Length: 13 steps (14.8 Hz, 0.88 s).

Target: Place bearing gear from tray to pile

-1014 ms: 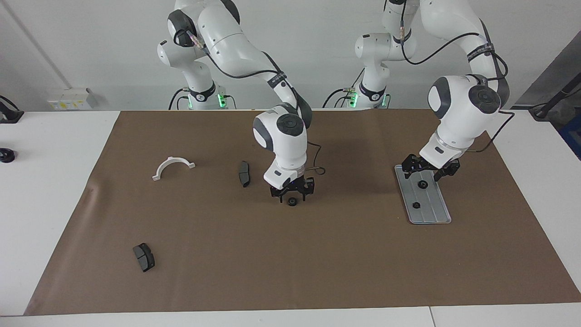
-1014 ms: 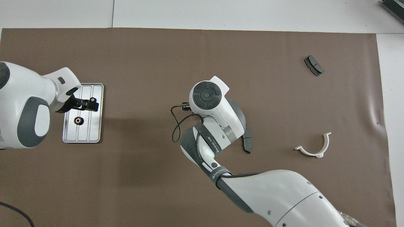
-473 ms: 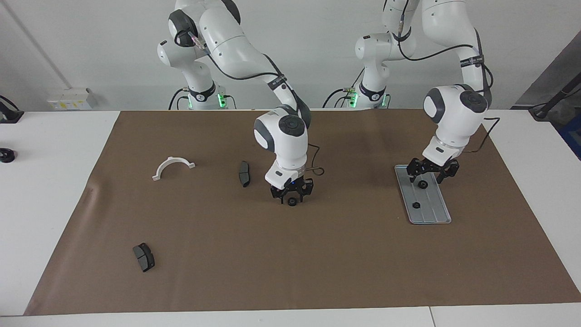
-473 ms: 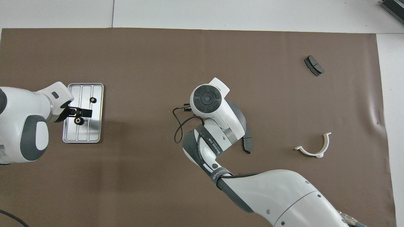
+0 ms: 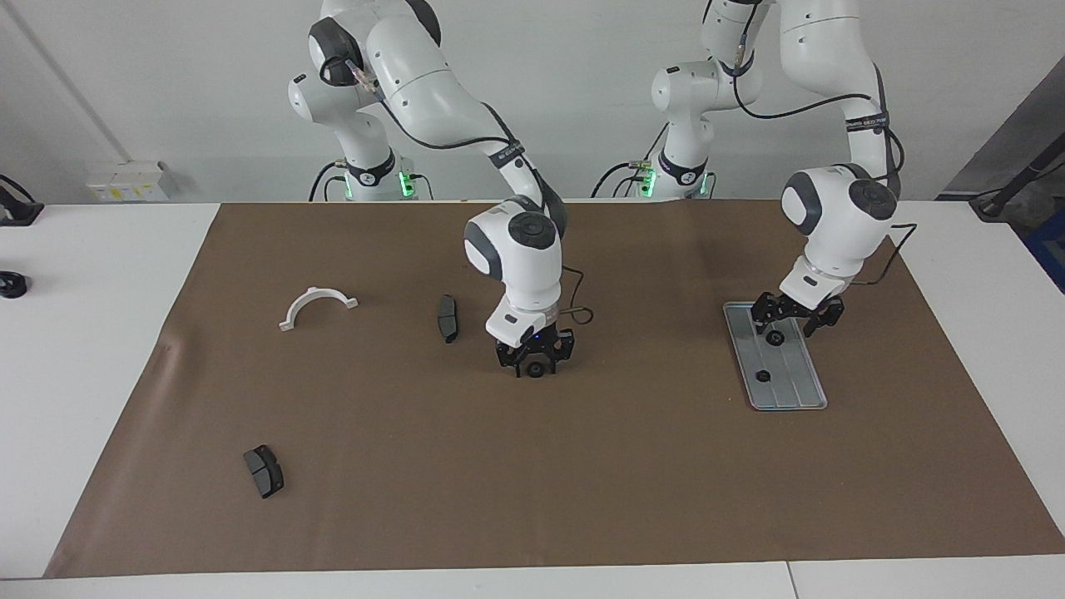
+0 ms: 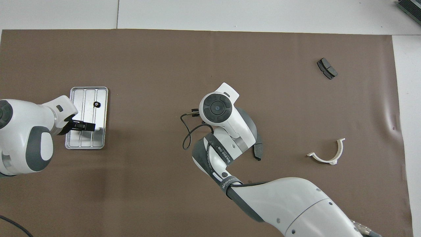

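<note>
The silver tray (image 5: 811, 391) (image 6: 86, 142) lies on the brown mat toward the left arm's end. Two small black bearing gears sit in it: one (image 5: 761, 376) (image 6: 96, 104) farther from the robots, one (image 5: 775, 337) nearer them. My left gripper (image 5: 789, 324) (image 6: 84, 126) hangs open, low over the nearer gear, which it covers in the overhead view. Another gear (image 5: 537, 368) lies alone on the mat mid-table, and no pile beyond it shows. My right gripper (image 5: 537, 359) is down around this gear; its own hand hides it from above.
A white half-ring bracket (image 5: 316, 304) (image 6: 327, 153) lies toward the right arm's end. One black brake pad (image 5: 448, 318) (image 6: 257, 149) is beside the right gripper, another (image 5: 264, 470) (image 6: 327, 68) near the mat's corner farthest from the robots. A cable loops off the right wrist.
My left gripper dropped lower and shifted over the tray from the farther gear to the nearer one. My right gripper stayed low around the gear on the mat.
</note>
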Tool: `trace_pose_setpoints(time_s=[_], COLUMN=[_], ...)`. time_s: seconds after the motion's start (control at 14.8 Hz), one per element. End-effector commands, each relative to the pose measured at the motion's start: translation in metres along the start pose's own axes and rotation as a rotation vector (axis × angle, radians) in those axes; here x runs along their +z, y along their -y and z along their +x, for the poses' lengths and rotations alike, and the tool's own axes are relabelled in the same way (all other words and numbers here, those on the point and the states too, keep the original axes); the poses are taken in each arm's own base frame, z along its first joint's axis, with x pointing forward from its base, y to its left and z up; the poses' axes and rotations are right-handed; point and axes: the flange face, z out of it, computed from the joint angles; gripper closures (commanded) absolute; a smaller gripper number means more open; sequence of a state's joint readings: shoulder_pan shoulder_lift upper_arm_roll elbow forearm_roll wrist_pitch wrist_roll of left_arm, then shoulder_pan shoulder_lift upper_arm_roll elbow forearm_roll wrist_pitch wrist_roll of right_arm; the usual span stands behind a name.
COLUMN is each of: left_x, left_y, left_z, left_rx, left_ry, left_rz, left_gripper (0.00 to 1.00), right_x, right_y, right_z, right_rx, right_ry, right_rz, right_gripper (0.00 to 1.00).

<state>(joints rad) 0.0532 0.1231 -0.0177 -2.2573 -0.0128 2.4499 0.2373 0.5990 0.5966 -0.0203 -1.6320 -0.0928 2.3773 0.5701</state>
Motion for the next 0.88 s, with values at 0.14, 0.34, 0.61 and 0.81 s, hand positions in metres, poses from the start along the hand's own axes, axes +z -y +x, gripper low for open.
trace_pose_setpoints(time_s=[0.14,0.34,0.61,0.81], left_x=[0.016,0.026,0.027,0.025], left_y=[0.001,0.010,0.013,0.015], left_z=[0.002,0.001,-0.002,-0.005], left_rx=[0.015,0.027,0.024,0.032], left_ry=[-0.060,-0.067,-0.043,-0.014], left_rz=[0.016,0.021,0.015,0.007], left_gripper=[0.13,0.12,0.17,0.35], right_x=[-0.005,-0.026,-0.092,-0.107], right_y=[-0.001,-0.013,-0.082,-0.151], right_z=[-0.003,0.009,0.037,0.050], right_rx=[0.009,0.031,0.094,0.039], right_ry=[0.015,0.015,0.002,0.044], right_rz=[-0.018,-0.026,-0.042,-0.074], right_gripper=[1.00,1.00,1.00,1.00])
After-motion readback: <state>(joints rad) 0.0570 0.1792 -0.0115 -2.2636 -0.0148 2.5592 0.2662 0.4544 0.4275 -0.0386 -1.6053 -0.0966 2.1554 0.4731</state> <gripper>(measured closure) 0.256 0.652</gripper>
